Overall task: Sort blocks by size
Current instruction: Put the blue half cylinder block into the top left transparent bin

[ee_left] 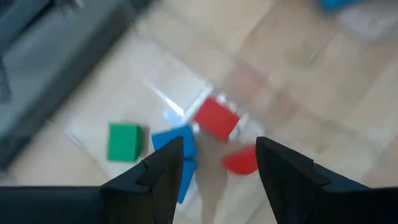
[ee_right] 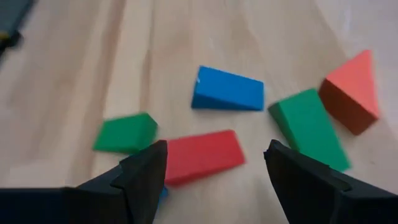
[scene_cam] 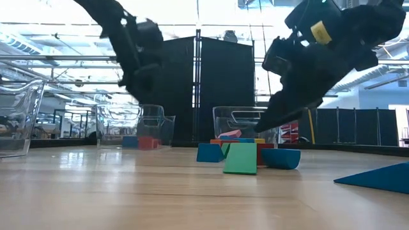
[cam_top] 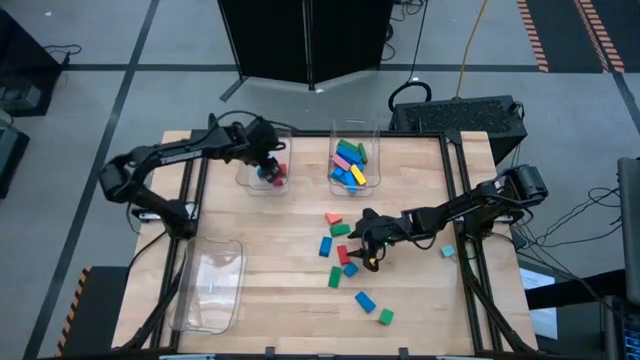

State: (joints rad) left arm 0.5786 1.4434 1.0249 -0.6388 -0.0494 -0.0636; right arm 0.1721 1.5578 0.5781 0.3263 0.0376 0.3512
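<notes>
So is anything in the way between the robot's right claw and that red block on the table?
Nothing visible is. The right gripper hangs open just above the red block, with only bare wood between its fingers and the block. A green block and a blue block lie close by, but off to the sides.

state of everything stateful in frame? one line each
left gripper: jaws open, empty, above the left bin
right gripper: jaws open, empty, over the red block
left bin: upright, few small blocks inside
middle bin: upright, many blocks inside
near-left bin: holds no blocks
loose blocks: scattered flat on the table
</notes>
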